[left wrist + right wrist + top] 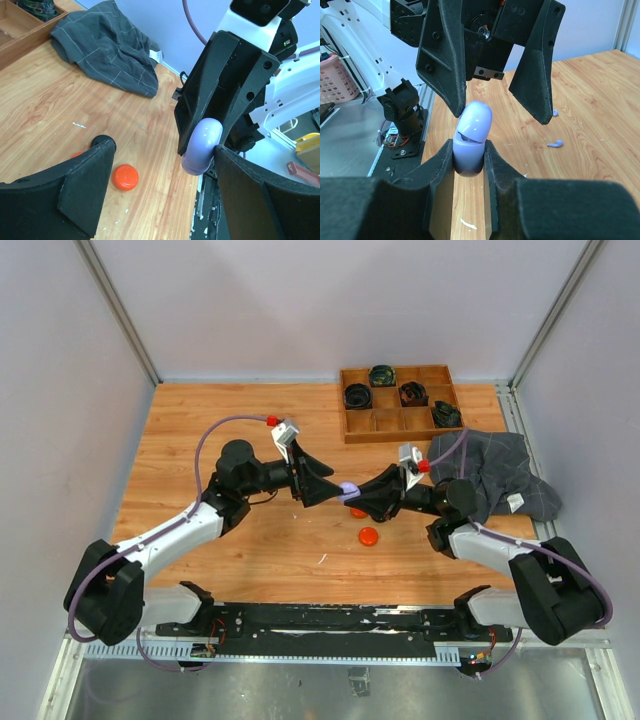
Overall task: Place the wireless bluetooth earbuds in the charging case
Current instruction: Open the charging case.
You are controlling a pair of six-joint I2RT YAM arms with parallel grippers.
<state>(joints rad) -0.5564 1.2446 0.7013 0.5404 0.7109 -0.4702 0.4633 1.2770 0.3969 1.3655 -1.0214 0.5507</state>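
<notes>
My right gripper (469, 150) is shut on a pale lilac charging case (470, 142) and holds it above the table, its lid slightly ajar. My left gripper (162, 150) is open, and its two fingers (445, 60) straddle the top of the case, one tip at the lid. The case shows between both grippers in the top view (348, 490) and in the left wrist view (202, 145). Two lilac earbuds (555, 144) (554, 113) lie on the wooden table beyond the case. An orange-red round case (125, 177) (368, 536) lies on the table below the grippers.
A black round piece (102, 141) and a second orange piece (358, 512) lie by the orange case. A wooden compartment tray (342, 400) with coiled cables stands at the back right. A grey checked cloth (490, 475) lies at the right. White slivers dot the table.
</notes>
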